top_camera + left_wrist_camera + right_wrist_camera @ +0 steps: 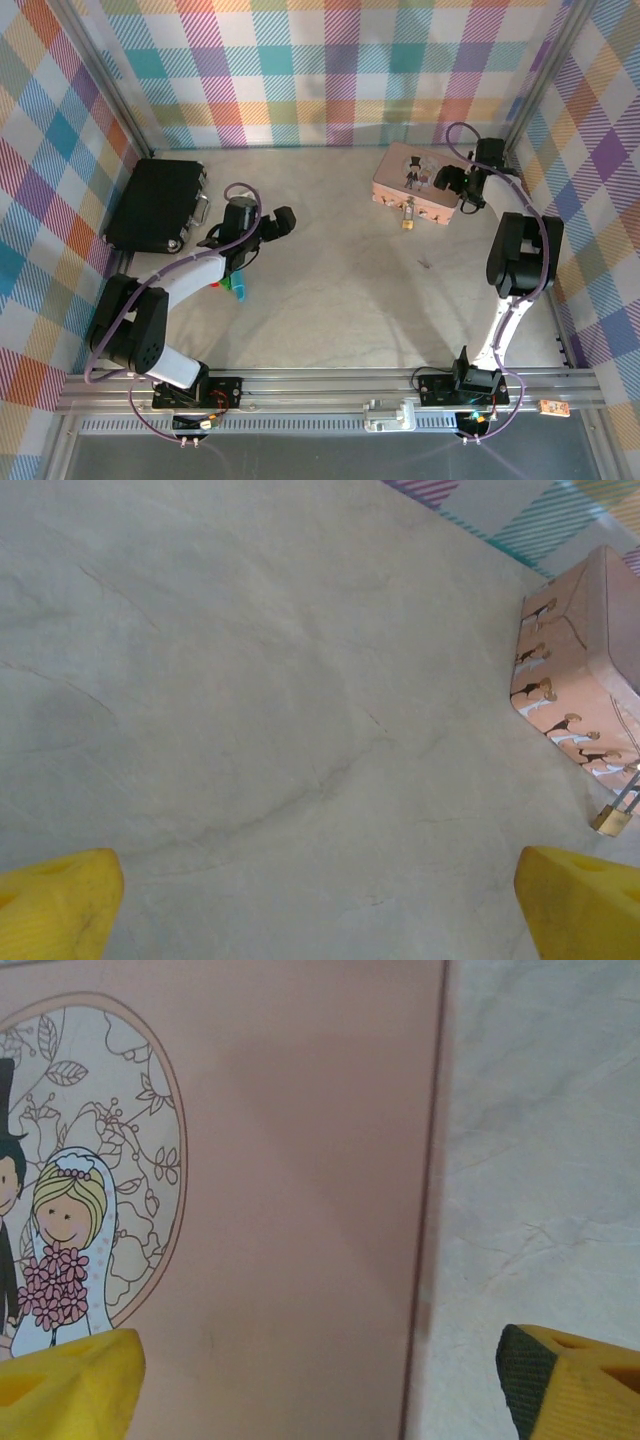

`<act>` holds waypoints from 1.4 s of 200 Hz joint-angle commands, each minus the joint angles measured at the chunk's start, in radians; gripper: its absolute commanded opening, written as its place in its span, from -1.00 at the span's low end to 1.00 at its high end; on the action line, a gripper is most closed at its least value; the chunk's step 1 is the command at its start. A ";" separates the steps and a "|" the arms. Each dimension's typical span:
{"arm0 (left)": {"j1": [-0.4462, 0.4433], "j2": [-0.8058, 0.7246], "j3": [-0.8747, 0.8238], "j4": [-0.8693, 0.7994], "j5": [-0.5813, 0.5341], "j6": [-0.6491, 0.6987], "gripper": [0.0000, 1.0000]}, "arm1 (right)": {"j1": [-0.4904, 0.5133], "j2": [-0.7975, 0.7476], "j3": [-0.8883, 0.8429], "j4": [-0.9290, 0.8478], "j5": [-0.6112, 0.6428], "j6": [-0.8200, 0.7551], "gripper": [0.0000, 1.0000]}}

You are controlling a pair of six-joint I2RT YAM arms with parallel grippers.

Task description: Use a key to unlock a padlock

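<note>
My left gripper hangs with fingers spread, holding nothing. The padlock lies at its 3 o'clock, against the pink box front. Farther off, my right gripper, equally spread, straddles the box's 3 o'clock edge. I'd pin the box first.

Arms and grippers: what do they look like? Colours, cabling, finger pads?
Both match: the left arm and right arm have black joint housings, white links and a lilac cable looping along each. The left gripper and right gripper have yellow fingertips; one right fingertip shows a dark inner pad.
</note>
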 commanded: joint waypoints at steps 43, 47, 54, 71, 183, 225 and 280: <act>-0.028 0.002 -0.015 0.124 -0.009 -0.020 0.99 | 0.001 0.060 0.069 -0.060 -0.083 -0.028 0.58; -0.032 -0.001 -0.015 0.121 -0.021 -0.012 0.99 | 0.001 0.063 0.069 -0.062 -0.084 -0.028 0.57; -0.039 -0.004 -0.003 0.104 -0.045 0.006 0.99 | 0.000 0.066 0.066 -0.064 -0.088 -0.028 0.54; -0.049 -0.005 0.038 0.028 -0.079 0.048 0.99 | -0.001 0.063 0.049 -0.055 -0.113 -0.026 0.46; -0.057 -0.050 -0.028 0.081 -0.066 -0.022 0.99 | 0.224 0.048 -0.022 -0.117 -0.066 -0.128 0.20; -0.056 -0.082 -0.071 0.101 -0.058 -0.063 0.99 | 0.370 0.070 0.011 -0.151 -0.062 -0.088 0.18; -0.058 -0.113 -0.118 0.105 -0.046 -0.097 0.99 | 0.452 0.118 0.129 -0.172 -0.031 -0.082 0.24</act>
